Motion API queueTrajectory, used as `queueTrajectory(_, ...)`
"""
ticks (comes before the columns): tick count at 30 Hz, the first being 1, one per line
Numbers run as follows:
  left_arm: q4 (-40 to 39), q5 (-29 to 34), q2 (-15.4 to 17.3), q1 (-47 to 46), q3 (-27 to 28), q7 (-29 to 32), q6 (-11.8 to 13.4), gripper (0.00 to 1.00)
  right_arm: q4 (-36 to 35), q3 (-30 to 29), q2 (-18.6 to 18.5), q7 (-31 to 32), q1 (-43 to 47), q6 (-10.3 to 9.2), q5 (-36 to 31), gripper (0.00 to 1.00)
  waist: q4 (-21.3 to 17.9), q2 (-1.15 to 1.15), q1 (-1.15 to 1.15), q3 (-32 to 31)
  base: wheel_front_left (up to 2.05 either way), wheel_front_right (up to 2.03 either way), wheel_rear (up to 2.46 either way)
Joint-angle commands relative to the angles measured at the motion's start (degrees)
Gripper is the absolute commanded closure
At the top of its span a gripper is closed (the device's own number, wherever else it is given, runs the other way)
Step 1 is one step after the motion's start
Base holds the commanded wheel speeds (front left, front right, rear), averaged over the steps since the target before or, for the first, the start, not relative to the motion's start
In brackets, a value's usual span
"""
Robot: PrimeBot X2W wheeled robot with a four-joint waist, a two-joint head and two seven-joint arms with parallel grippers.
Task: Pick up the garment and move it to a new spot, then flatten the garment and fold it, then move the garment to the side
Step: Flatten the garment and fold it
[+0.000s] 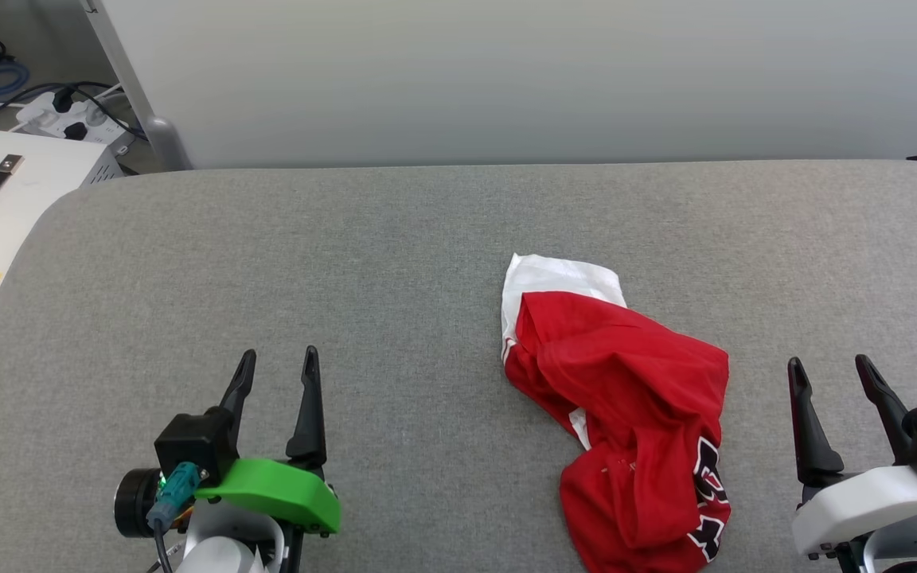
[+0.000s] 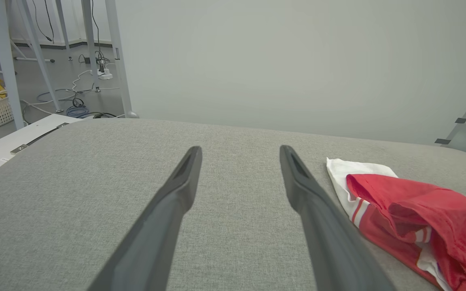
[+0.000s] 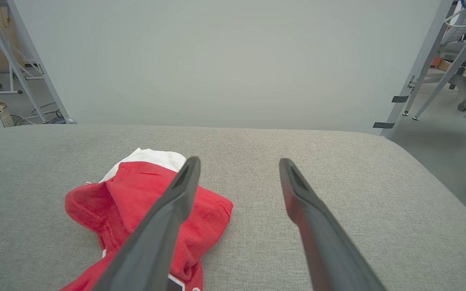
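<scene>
Two grippers, both empty. The left gripper (image 1: 279,354) hovers well above the grey upholstered surface (image 1: 347,239) with its dark fingers fully parted and nothing between them. The right gripper (image 1: 829,362) is set the same way at the opposite side. Neither touches cloth.

By the look of it, none of the task is done: no pick-up, no flattening, no fold, no move to the side. All of it appears to lie ahead, starting with a grasp.

The garment (image 1: 634,398) lies right of centre on the surface, near the right gripper and well apart from the left. It is a crumpled heap, its red body bunched and lapped over itself in soft ridges. A white sleeve (image 1: 554,274) pokes out at the far end, with striped trim along its edge. Part of a black, white-outlined print (image 1: 709,477) shows on the near right side. The near end runs off the bottom of the head view.
</scene>
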Motion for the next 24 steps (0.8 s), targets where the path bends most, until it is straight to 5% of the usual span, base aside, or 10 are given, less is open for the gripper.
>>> queueTrajectory(1,0.1,0.8,-0.3,0.8,0.1,-0.3,-0.5,0.0,-0.3,0.1,-0.1,0.1,0.6,-0.05,-0.3,0.0,0.0,0.0,0.0,0.0,0.0,0.0,0.0)
queueTrajectory(9,0.8,1.0,-0.7,0.3,0.3,-0.3,-1.3,0.0,0.3,0.6,-0.1,3.1,0.5,-0.05,1.3,0.0,0.3,0.0,0.0,0.4,0.0,0.0,0.0)
queueTrajectory(18,0.7,1.8,-2.0,-0.9,0.4,-0.3,-1.8,0.0,0.7,11.8,-7.1,23.7,1.7,-0.05,10.0,0.0,2.4,0.0,0.0,2.0,0.0,0.0,0.0)
queueTrajectory(24,0.3,2.5,-3.3,-1.5,0.7,-0.3,-2.0,0.0,-1.2,17.6,-10.8,31.0,1.1,-0.05,15.0,0.0,4.1,0.0,0.0,3.4,0.0,0.0,0.0)
